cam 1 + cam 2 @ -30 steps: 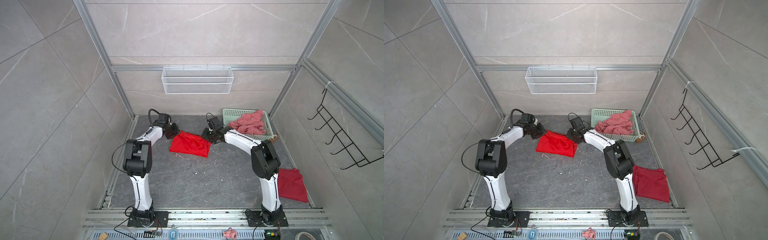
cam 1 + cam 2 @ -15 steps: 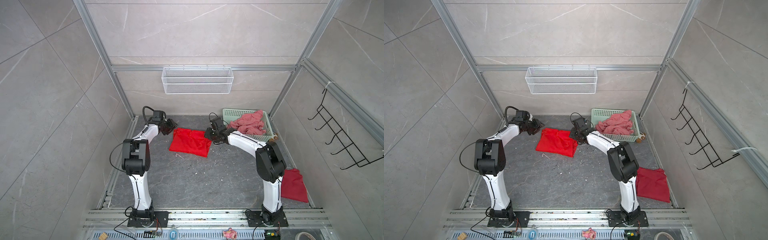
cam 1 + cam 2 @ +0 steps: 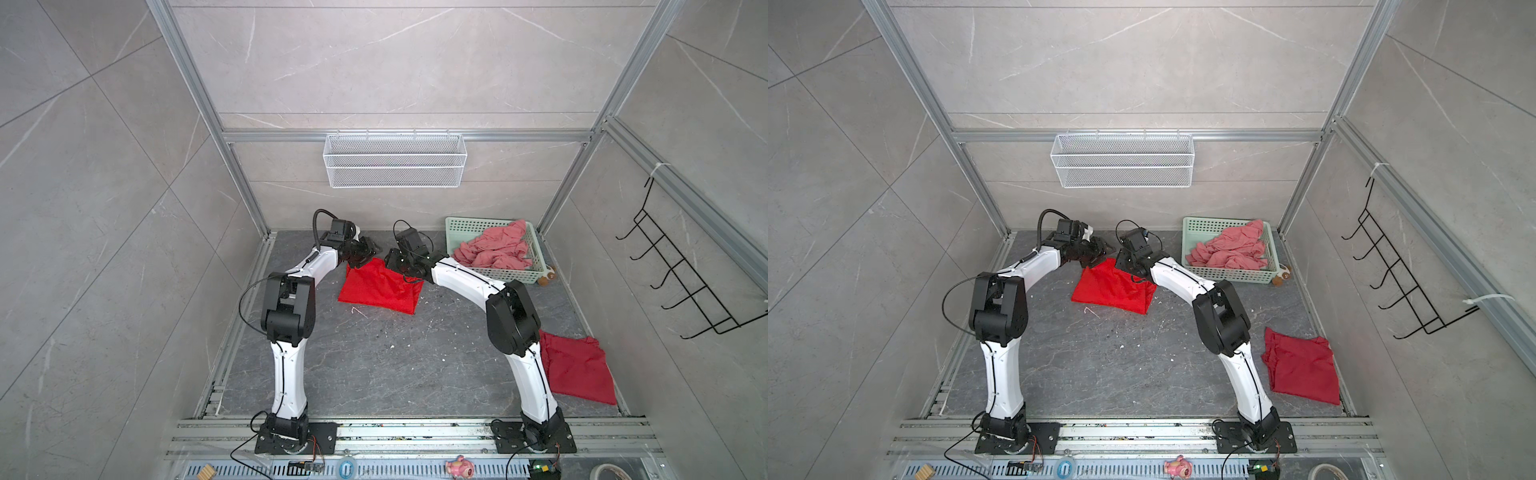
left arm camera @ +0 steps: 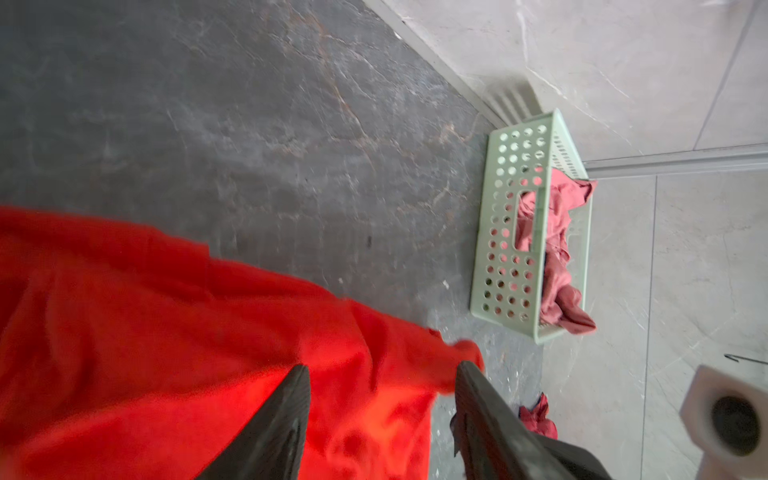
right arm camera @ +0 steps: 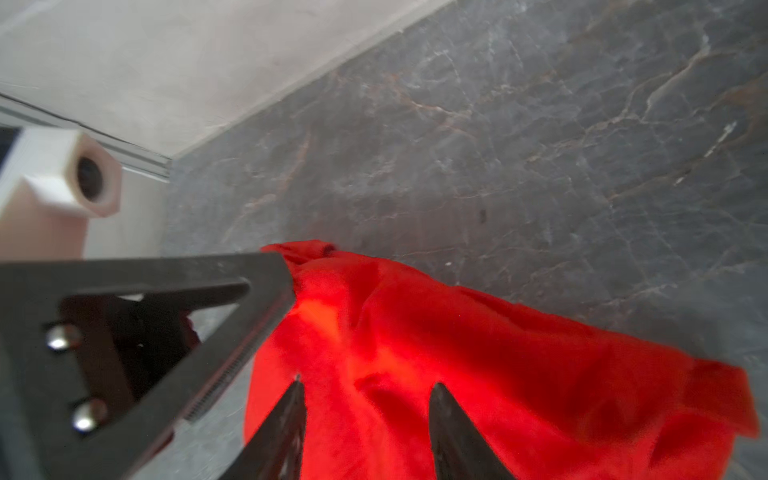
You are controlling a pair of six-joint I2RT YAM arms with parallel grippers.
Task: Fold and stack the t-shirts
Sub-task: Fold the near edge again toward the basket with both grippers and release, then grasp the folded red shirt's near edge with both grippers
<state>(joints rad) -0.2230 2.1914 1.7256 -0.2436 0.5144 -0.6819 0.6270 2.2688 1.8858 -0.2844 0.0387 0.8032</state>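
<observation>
The left fingers and the right fingers stand spread over the red t-shirt's far edge.

On your dark grey marbled tabletop you have a bright red folded t-shirt mid-back, a darker crimson folded t-shirt at the right edge, and a mint-green plastic lattice basket far right — small brown-and-white toy just beside it.

text: none readable | labels, numbers: none | blue disc on front rail: perhaps marked, too small
</observation>
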